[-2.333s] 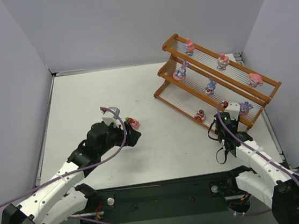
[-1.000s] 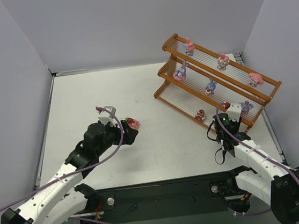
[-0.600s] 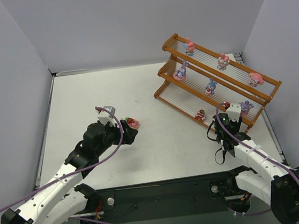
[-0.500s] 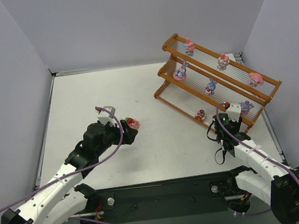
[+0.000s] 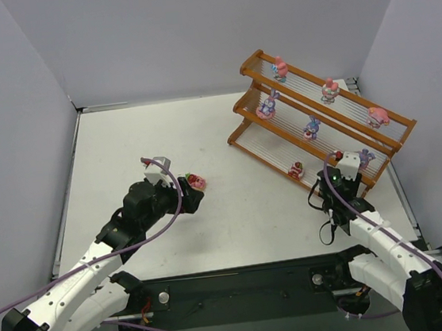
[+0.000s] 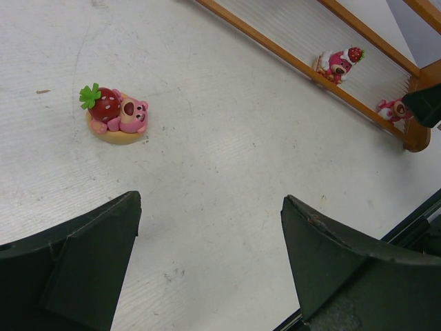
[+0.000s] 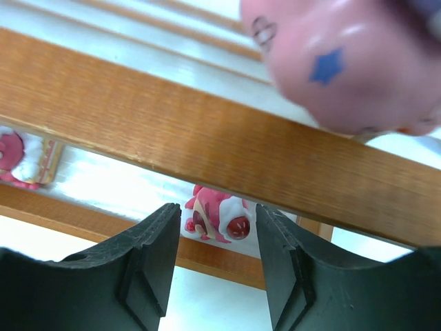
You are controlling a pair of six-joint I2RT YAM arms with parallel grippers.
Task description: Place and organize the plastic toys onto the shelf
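The orange-brown shelf [image 5: 323,114] stands at the right with several toys on its three tiers. One loose toy [image 5: 196,182], a pink bear with a strawberry on a tan base, lies on the table. In the left wrist view this toy [image 6: 116,115] lies ahead and to the left of my open, empty left gripper [image 6: 210,227]. My left gripper [image 5: 195,194] hovers just near of it. My right gripper [image 5: 339,162] is at the bottom tier. Its jaws [image 7: 217,208] stand open around a small red and white toy [image 7: 219,214] that rests on the tier, with gaps on both sides.
A shelf rail [image 7: 207,138] crosses close above the right fingers. A blurred pink toy sits on it, and another red toy [image 7: 17,162] is at the left. In the left wrist view the bottom tier [image 6: 289,62] holds two red toys [image 6: 339,63]. Grey walls enclose the table.
My left arm has stayed nearly still by the loose toy. My right arm has stayed nearly in place at the bottom tier. The toys have not moved.
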